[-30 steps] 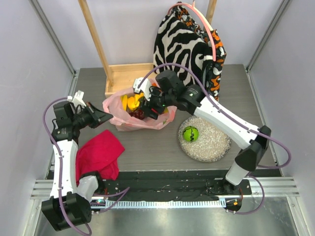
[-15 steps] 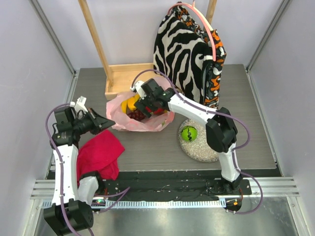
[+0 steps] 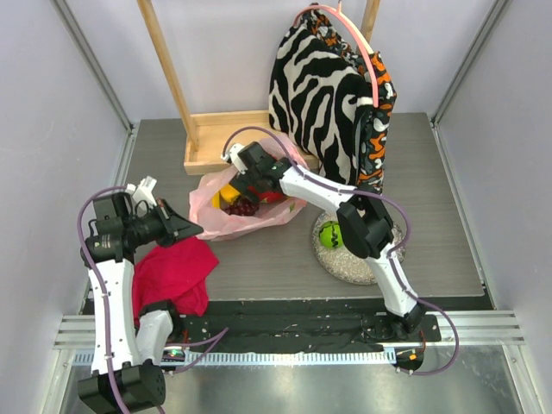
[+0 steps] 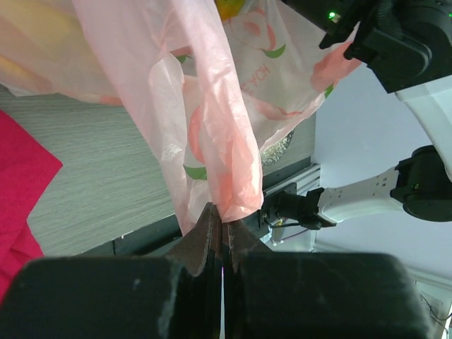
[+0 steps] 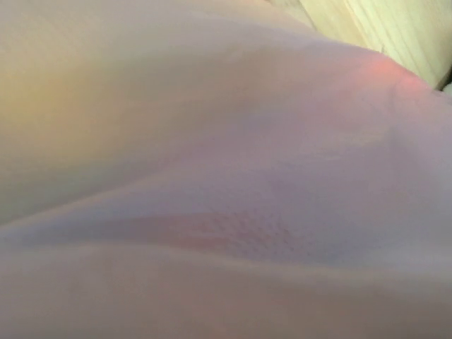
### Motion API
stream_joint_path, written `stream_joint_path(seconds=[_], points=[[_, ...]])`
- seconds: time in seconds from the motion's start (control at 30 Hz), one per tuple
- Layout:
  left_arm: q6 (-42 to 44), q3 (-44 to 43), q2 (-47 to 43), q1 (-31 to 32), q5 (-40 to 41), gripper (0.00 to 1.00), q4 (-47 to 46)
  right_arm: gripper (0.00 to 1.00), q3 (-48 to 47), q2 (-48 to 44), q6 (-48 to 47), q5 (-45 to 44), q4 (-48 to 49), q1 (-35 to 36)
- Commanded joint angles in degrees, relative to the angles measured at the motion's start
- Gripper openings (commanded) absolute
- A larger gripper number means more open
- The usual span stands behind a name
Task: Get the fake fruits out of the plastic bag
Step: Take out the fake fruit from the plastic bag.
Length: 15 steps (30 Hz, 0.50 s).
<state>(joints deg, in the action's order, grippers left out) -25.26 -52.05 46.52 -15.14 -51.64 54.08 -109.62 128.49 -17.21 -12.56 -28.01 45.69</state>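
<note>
Pinching a fold of the plastic bag [image 3: 263, 222] with my left claw [image 4: 220, 227] right now, fingers pressed tight together on the pink film at the bag's near-left edge. It's sitting on the tabletop [image 3: 259, 263] just in front of the wooden tray [image 3: 211, 138]. My right claw [image 3: 238, 190] is down in the bag's mouth among the fake fruits [image 3: 252, 202]. Its wrist view is just pink blur, so I can't tell if it's spread or closed. From the top view, dark grapes [image 3: 245, 208], something yellow and something red show inside. One green ball [image 3: 331, 235] is on the silvery plate [image 3: 349, 269], partly behind the right arm. A red cloth [image 3: 177, 269] lies below the left claw.
</note>
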Motion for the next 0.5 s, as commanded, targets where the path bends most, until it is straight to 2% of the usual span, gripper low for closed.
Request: stream_joint_path(seconds=[0.0,0.1,0.17,0.2,0.27,0.33,0.47], points=[[-1.5,-0.6,0.4,-0.2,-1.2,0.00,-2.9,1.00,-1.2,1.2,-1.7,-1.5,-1.4,0.4],[-2.4,-0.2,1.2,-0.2,-1.3,0.00,-4.9,0.98,1.9,-0.4,-2.9,-1.8,-2.0,0.4],[-2.8,0.1,1.6,-0.2,-1.3,0.00,-6.3,0.82,3.4,-2.5,-4.3,-1.0,-1.9,-0.1],[-3.0,0.5,2.2,-0.1,-1.1,0.00,-6.9,0.65,4.0,-3.3,-4.7,0.8,-2.0,-0.3],[-3.5,0.7,2.7,0.2,-0.7,0.00,-9.0,0.53,3.3,-5.4,-5.8,1.8,-1.9,-0.6],[-3.8,1.4,3.6,0.4,-0.3,0.00,-10.7,0.42,2.1,-7.0,-6.2,3.4,-2.7,-0.6],[-5.2,3.4,6.9,0.5,-0.8,0.00,-16.3,0.35,-2.3,-14.2,-5.6,11.4,-6.3,-0.6]])
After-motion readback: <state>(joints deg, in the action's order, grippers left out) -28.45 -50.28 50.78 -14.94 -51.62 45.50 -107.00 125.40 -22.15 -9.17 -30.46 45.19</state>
